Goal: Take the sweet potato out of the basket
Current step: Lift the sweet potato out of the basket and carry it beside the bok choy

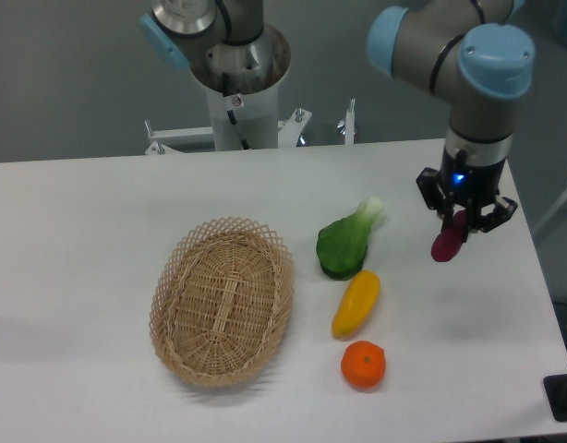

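Observation:
The magenta-purple sweet potato (447, 241) hangs above the right part of the table, with my gripper (459, 220) shut on its upper end. The oval tan wicker basket (177, 277) lies at the centre left of the table, far to the left of the gripper, and nothing lies in it.
A green leafy vegetable (346, 242), a yellow pepper (356, 303) and a round orange (363, 365) lie in a line between the basket and the gripper. The table's right edge (528, 249) runs close to the gripper. The arm's base column (237, 83) stands at the back.

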